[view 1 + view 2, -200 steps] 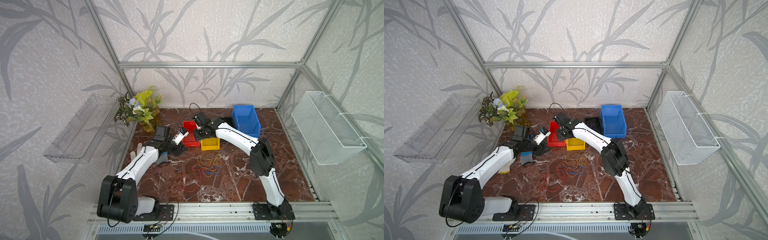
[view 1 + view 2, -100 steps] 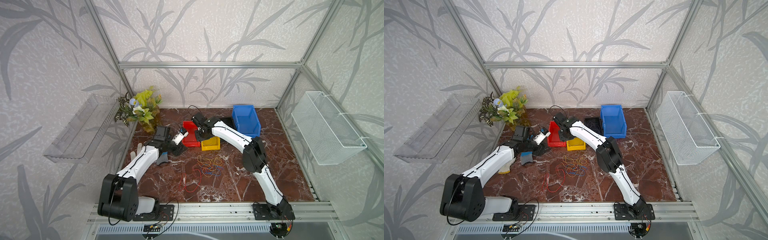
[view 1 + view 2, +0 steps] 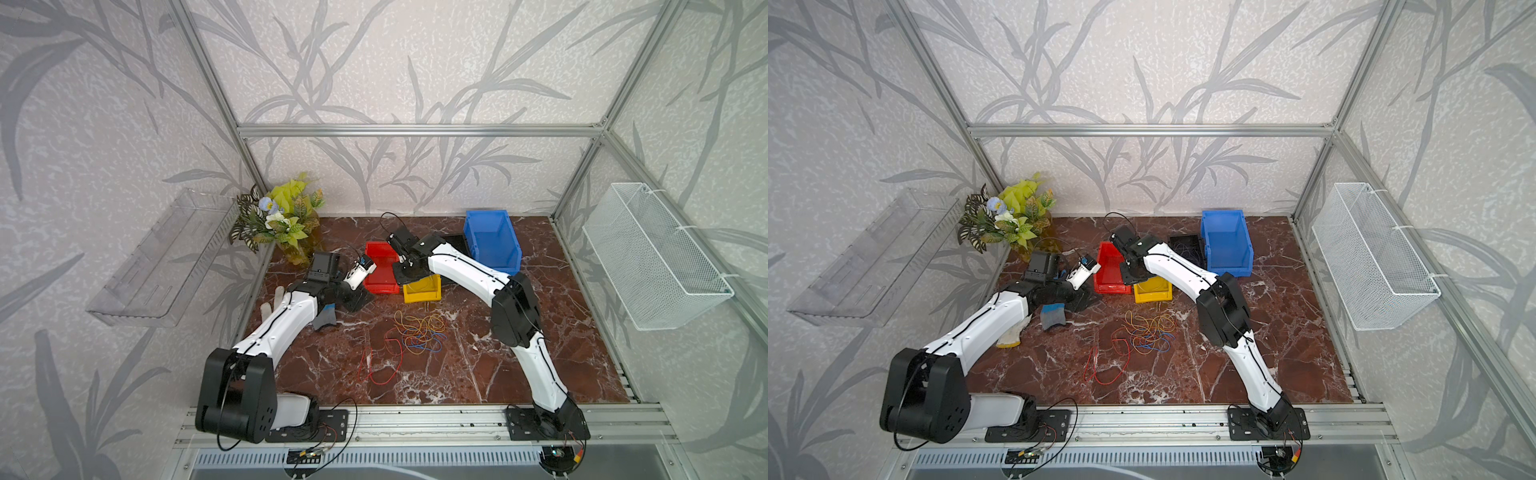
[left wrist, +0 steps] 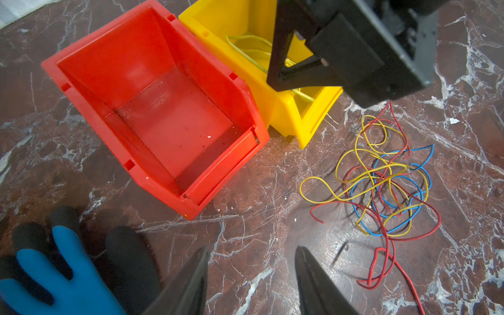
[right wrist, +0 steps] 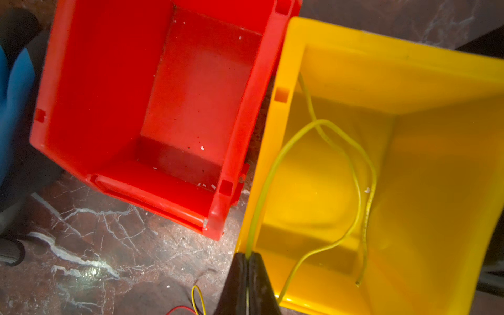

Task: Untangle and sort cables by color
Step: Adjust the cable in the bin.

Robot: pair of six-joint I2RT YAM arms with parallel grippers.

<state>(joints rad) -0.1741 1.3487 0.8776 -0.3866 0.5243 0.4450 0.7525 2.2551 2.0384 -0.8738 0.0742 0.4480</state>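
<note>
Two grippers work near the bins in both top views. The right gripper (image 3: 409,276) hangs over the seam between the red bin (image 3: 380,274) and the yellow bin (image 3: 424,293), its arm stretched far forward and bent at the elbow. The left gripper (image 3: 357,298) is held up beside the red bin, its arm angled forward from the base. A tangle of cables (image 3: 419,332), red, yellow and blue, lies on the marble table (image 3: 498,374) just in front of the yellow bin. A loose red cable (image 3: 376,365) lies beside it, nearer the rail.

In the left wrist view, the left gripper's jaws stand moderately apart with nothing between them, above bare marble near a blue and black glove (image 4: 68,272).

In the right wrist view, the right gripper's fingertips pinch together on a yellow cable (image 5: 319,122). The cable runs from the pinch over the yellow bin's front rim and loops inside the bin.
</note>
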